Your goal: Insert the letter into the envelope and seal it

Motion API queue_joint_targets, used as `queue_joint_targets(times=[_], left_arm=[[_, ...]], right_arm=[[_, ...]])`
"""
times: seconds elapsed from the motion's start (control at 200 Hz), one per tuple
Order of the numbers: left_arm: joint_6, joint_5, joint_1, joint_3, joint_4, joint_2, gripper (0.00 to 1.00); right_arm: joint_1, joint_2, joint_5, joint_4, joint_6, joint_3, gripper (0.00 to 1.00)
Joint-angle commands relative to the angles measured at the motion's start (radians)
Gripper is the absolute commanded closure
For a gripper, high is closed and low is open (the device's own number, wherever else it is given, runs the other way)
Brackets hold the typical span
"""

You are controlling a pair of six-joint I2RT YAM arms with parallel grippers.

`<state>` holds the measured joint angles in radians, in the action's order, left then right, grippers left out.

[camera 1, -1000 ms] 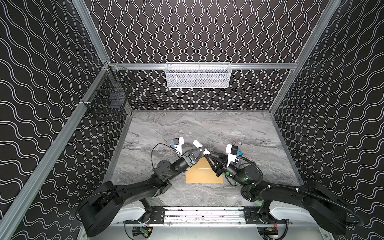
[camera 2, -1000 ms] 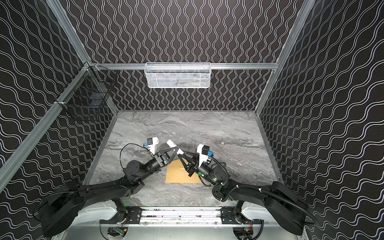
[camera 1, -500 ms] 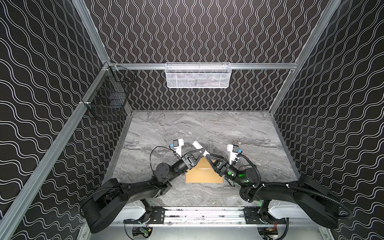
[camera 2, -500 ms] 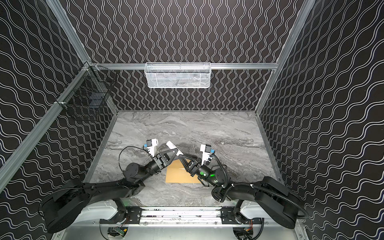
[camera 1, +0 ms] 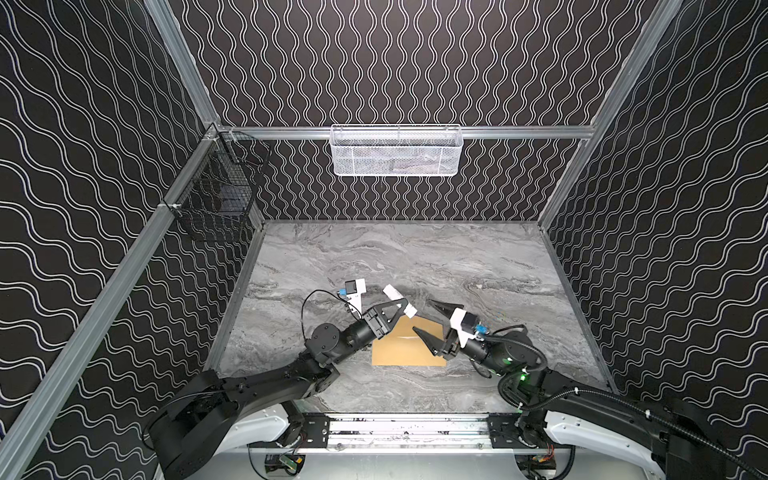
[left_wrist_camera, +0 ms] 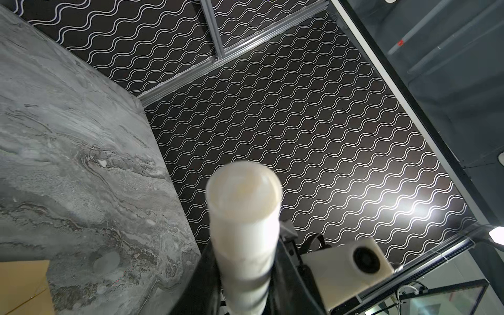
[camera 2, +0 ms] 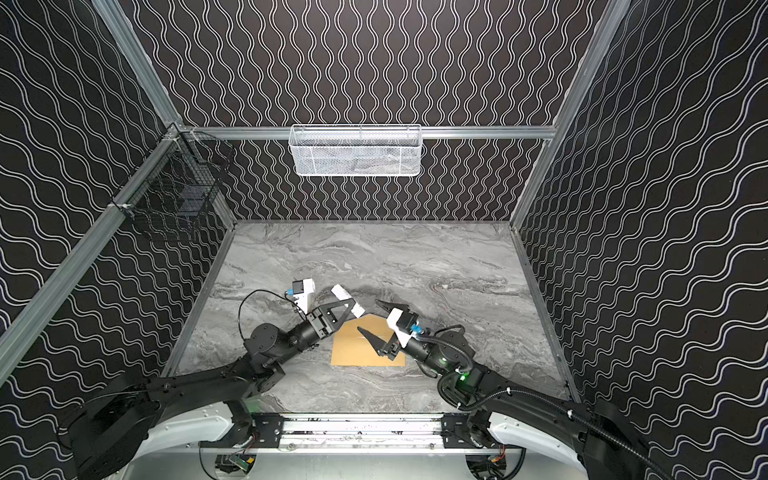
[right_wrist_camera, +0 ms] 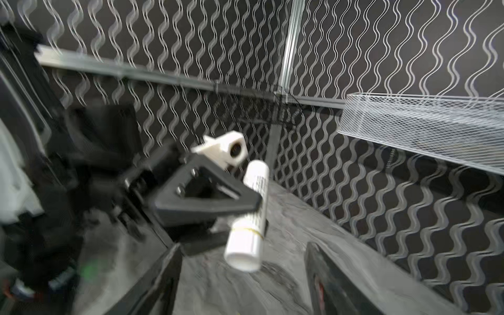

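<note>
The tan envelope (camera 1: 409,349) (camera 2: 365,351) lies flat on the marble table near the front middle; one corner (left_wrist_camera: 21,286) shows in the left wrist view. The letter is hidden from view. My left gripper (camera 1: 401,306) (camera 2: 351,307) (left_wrist_camera: 245,259) hovers over the envelope's far left edge. It is shut on a white cylinder (camera 1: 399,300) (camera 2: 347,298) (left_wrist_camera: 244,218) (right_wrist_camera: 249,218) that sticks out past its fingers. My right gripper (camera 1: 424,316) (camera 2: 369,316) (right_wrist_camera: 243,272) stands wide open just right of the cylinder, above the envelope, holding nothing.
A white mesh basket (camera 1: 397,151) hangs on the back wall. A black wire basket (camera 1: 216,199) hangs on the left wall. Patterned walls close in the table on three sides, and the arm bases sit along the front edge.
My right gripper has opened wide and drawn back to the right, away from the cylinder. The left gripper keeps its hold on the cylinder and has barely moved.
</note>
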<state>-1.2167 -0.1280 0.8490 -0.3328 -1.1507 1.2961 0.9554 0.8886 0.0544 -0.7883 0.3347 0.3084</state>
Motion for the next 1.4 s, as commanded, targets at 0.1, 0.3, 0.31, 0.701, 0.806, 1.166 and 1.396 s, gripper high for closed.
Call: queue_joint_targets(times=[0.1,0.3,0.31,0.701,0.806,1.166,1.396], left_arm=[[0.015,-0.009,-0.001,-0.017,-0.016,0.017,1.0],[0.002,-0.015,0.001,-0.011,-0.063,0.047,1.0],[0.001,-0.015,0.001,-0.011,-0.066,0.049,1.0],[0.003,-0.006,0.005,-0.007,-0.066,0.042,1.0],[0.005,-0.005,0.005,-0.006,-0.064,0.04,1.0],[-0.009,-0.012,0.009,-0.005,-0.107,0.067,1.0],[-0.001,-0.013,0.009,-0.009,-0.106,0.061,1.0]], right_arm=[[0.014,0.025,-0.112,-0.128,0.46,-0.073,0.31],[0.066,0.144,-0.192,-0.368,0.494,-0.088,0.42],[0.068,0.151,-0.193,-0.379,0.494,-0.088,0.42],[0.117,0.306,-0.245,-0.561,0.493,-0.032,0.55],[0.118,0.306,-0.239,-0.522,0.476,-0.016,0.62],[0.12,0.338,-0.261,-0.52,0.43,0.002,0.73],[0.12,0.315,-0.222,-0.436,0.16,0.036,0.77]])
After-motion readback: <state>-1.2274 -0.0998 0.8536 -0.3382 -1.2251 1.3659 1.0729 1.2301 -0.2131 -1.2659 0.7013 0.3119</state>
